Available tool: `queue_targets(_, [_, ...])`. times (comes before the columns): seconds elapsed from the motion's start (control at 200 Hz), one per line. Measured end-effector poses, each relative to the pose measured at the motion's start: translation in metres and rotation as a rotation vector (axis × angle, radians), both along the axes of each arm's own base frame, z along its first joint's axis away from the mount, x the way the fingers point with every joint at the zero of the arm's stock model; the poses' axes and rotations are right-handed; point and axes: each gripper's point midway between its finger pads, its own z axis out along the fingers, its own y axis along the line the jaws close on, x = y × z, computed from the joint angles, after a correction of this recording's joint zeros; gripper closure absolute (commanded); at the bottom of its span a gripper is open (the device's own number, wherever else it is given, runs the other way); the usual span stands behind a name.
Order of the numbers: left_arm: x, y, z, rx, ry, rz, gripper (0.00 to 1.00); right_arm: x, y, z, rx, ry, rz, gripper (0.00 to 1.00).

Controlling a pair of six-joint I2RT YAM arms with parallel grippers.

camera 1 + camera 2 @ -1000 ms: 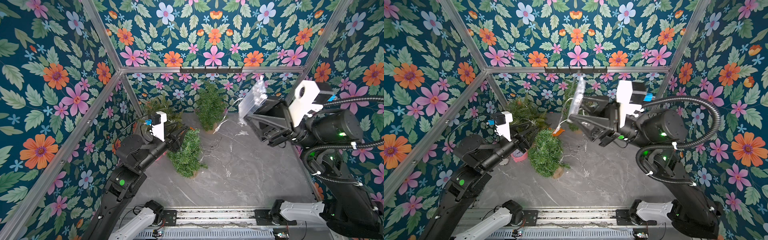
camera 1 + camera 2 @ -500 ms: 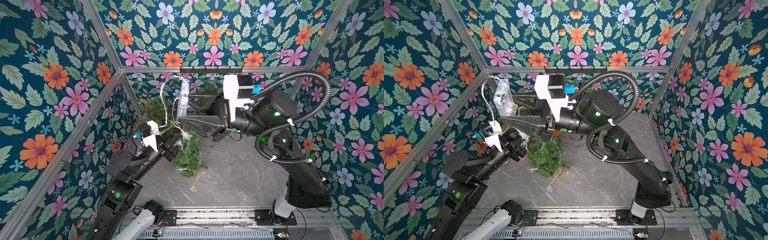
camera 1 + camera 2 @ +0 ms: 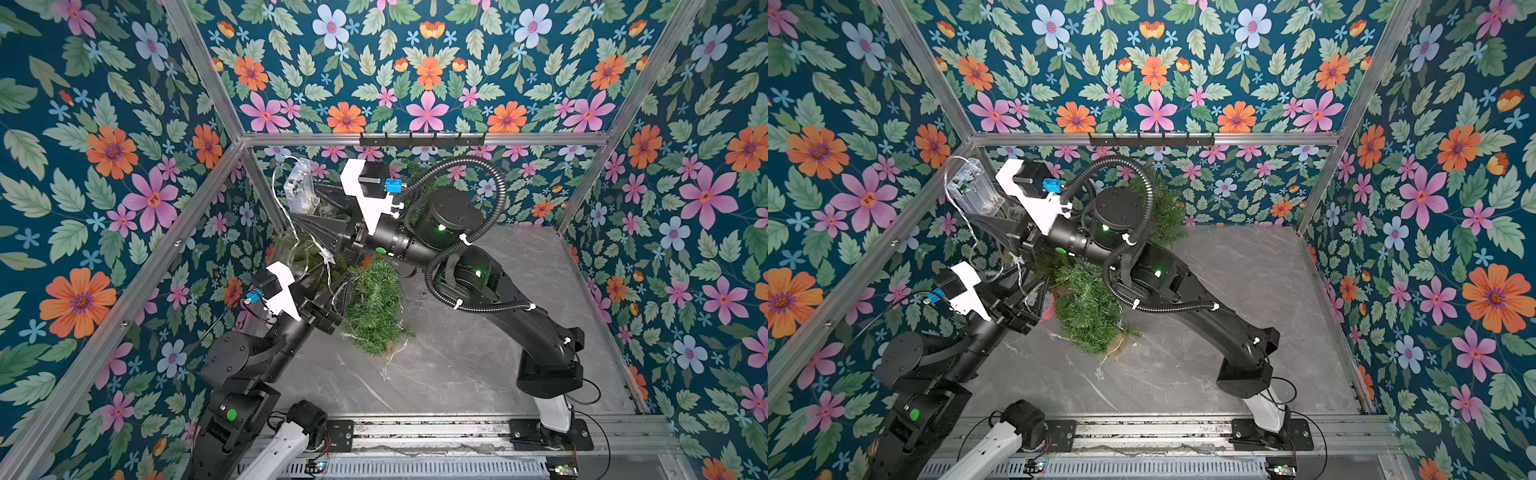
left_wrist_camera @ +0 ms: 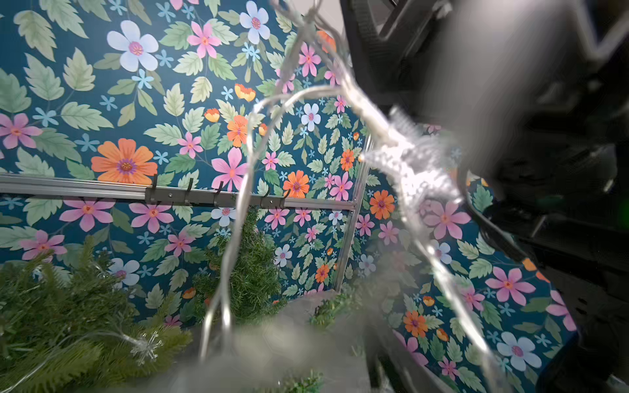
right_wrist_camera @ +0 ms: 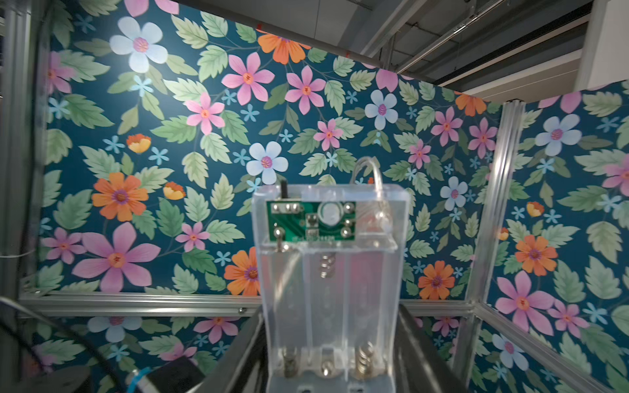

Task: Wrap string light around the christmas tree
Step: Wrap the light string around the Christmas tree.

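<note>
String light (image 4: 408,163) of clear wire hung from its transparent plastic battery box (image 5: 326,272), clamped upper-left by the right gripper (image 5: 330,313), probably to loop the bristly green tree (image 3: 374,307); the left gripper (image 3: 334,301) was unreadable.

Both arms matte black: left arm (image 3: 245,359), right arm (image 3: 532,324). White wrist camera brackets (image 3: 365,203), blue connectors (image 3: 392,185). Ribbed black conduit (image 3: 494,309), white zip ties. Green status LEDs (image 3: 441,227). White base links (image 3: 555,411).

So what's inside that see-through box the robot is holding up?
The box holds a green circuit board, metal springs and a clear wire; no batteries show. Its lowest end, down in the right gripper, is out of sight.
</note>
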Motion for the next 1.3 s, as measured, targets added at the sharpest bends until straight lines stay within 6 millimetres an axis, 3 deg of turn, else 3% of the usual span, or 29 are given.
queue_targets(0.18, [0.021,0.022,0.001,-0.073,0.052,0.151,0.40,0.035,0.002,-0.006,0.008,-0.041,-0.171,0.78])
queue_targets(0.265, [0.036,0.029,0.000,-0.095,0.088,0.227,0.48,0.056,-0.007,-0.006,0.013,-0.032,-0.237,0.78])
queue_targets(0.505, [0.072,0.046,0.003,-0.134,0.163,0.419,0.54,0.103,-0.032,-0.010,0.018,0.010,-0.355,0.78])
queue_targets(0.745, [0.097,0.046,0.008,-0.124,0.194,0.507,0.59,0.124,-0.049,-0.013,0.009,0.029,-0.413,0.78])
queue_targets(0.98, [0.105,0.057,0.010,-0.119,0.211,0.600,0.48,0.153,-0.068,-0.021,-0.007,0.073,-0.468,0.79])
queue_targets(1.125, [0.101,0.053,0.015,-0.101,0.206,0.563,0.41,0.161,-0.059,-0.038,-0.051,0.092,-0.448,0.79])
queue_targets(1.3, [0.101,0.031,0.008,-0.035,0.229,0.449,0.32,0.171,-0.046,-0.057,-0.079,0.124,-0.385,0.79])
